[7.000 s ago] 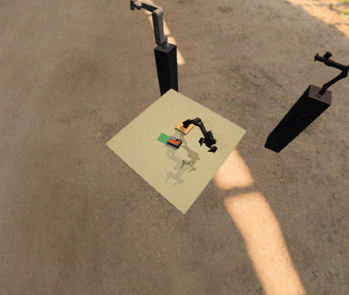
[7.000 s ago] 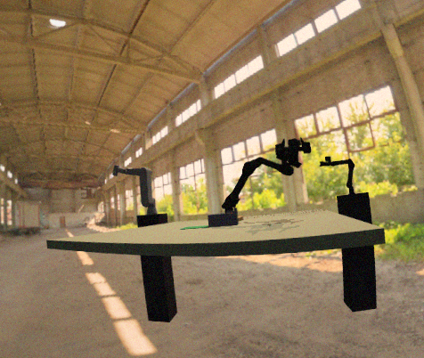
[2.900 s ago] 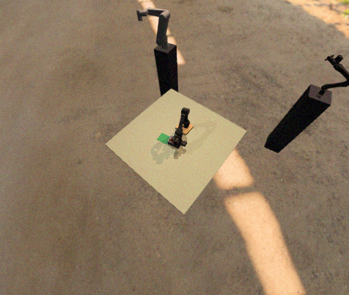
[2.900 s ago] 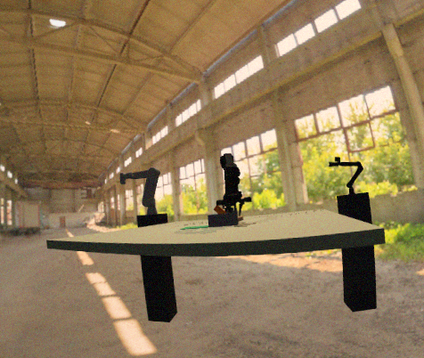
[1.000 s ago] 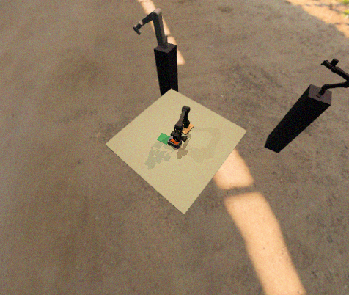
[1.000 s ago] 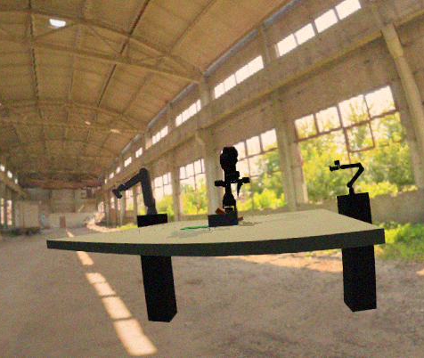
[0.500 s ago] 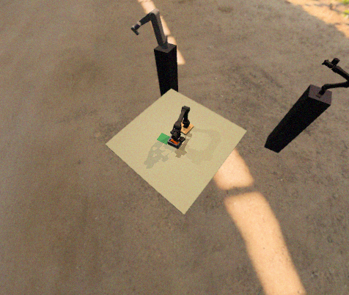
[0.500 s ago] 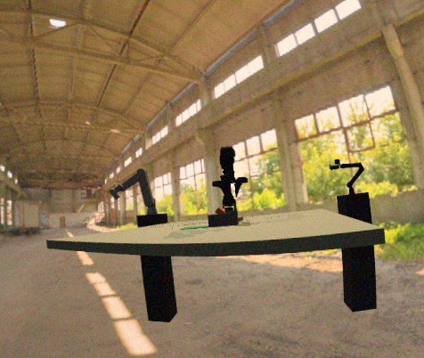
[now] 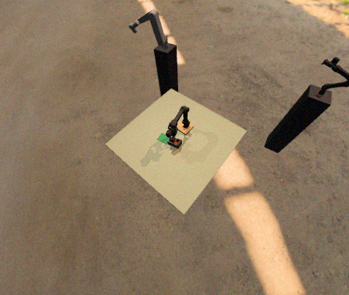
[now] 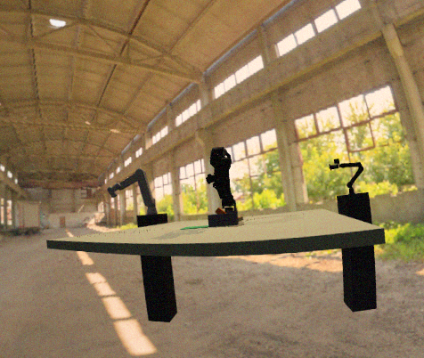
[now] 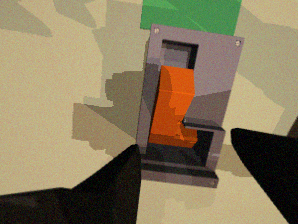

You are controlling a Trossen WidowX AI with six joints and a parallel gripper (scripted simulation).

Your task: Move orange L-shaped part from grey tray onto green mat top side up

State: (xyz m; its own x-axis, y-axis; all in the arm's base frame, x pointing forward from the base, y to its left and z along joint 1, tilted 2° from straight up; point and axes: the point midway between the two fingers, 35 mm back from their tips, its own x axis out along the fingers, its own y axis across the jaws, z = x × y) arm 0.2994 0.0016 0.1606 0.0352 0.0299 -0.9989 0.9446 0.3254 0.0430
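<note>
The orange L-shaped part (image 9: 176, 143) (image 10: 219, 211) (image 11: 175, 105) is tilted in the pocket of the grey tray (image 9: 177, 146) (image 10: 223, 221) (image 11: 220, 75). Its straight end, towards the green mat (image 9: 162, 138) (image 10: 194, 228) (image 11: 192, 12), stands up above the tray, with bare pocket showing past it. Its L-shaped end is low in the pocket at the far side from the mat. My gripper (image 10: 229, 208) (image 11: 184, 143) is open and empty. In the wrist view its fingertips stand wide apart, either side of the tray's L-end half. Whether a finger touches the tray is not clear.
The arm's base stands on a wooden plate (image 9: 185, 129) behind the tray. The pale table (image 9: 183, 183) (image 10: 151, 236) carries tray and mat. Two other arms stand on black pedestals (image 9: 166, 70) (image 10: 357, 276) beyond the table's edges.
</note>
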